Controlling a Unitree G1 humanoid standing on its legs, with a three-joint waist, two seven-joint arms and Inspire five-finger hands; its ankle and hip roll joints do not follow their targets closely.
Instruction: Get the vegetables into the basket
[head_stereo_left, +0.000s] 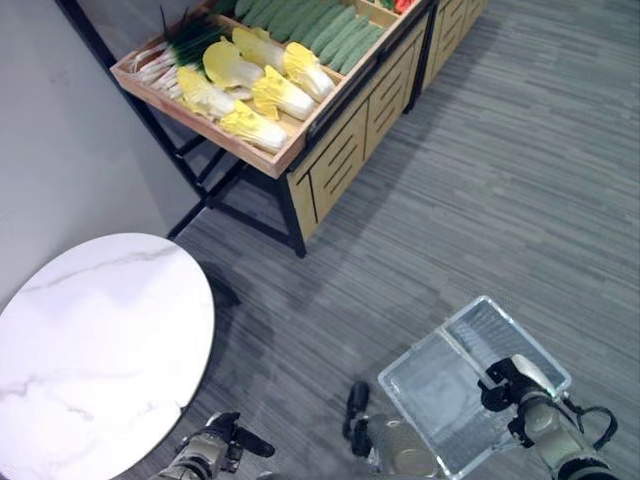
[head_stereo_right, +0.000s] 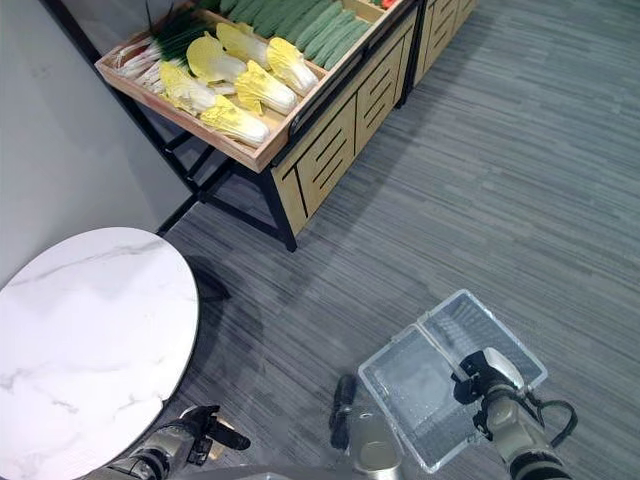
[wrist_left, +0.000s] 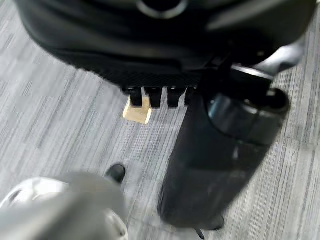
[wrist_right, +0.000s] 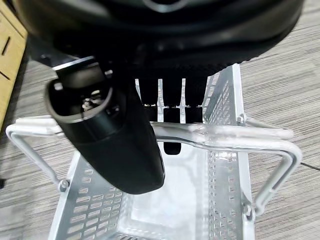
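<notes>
Several yellow napa cabbages (head_stereo_left: 250, 85), a row of green cucumbers (head_stereo_left: 320, 25) and a bunch of green onions (head_stereo_left: 175, 50) lie on a sloped wooden shelf (head_stereo_left: 290, 150) at the far left. Low at the right, the empty clear plastic basket (head_stereo_left: 490, 302) hangs just above the grey floor. My right hand (head_stereo_left: 510, 385) is shut on its white handles (wrist_right: 225, 135), with the fingers hooked under them and the thumb (wrist_right: 110, 140) in front. My left hand (head_stereo_left: 215, 440) hangs at the lower left beside the table, fingers spread and holding nothing.
A round white marble table (head_stereo_left: 90, 340) stands at the near left, close to my left hand. Black metal legs hold up the shelf, and a wooden cabinet (head_stereo_left: 350, 130) runs under it. Grey striped floor stretches between the shelf and the basket.
</notes>
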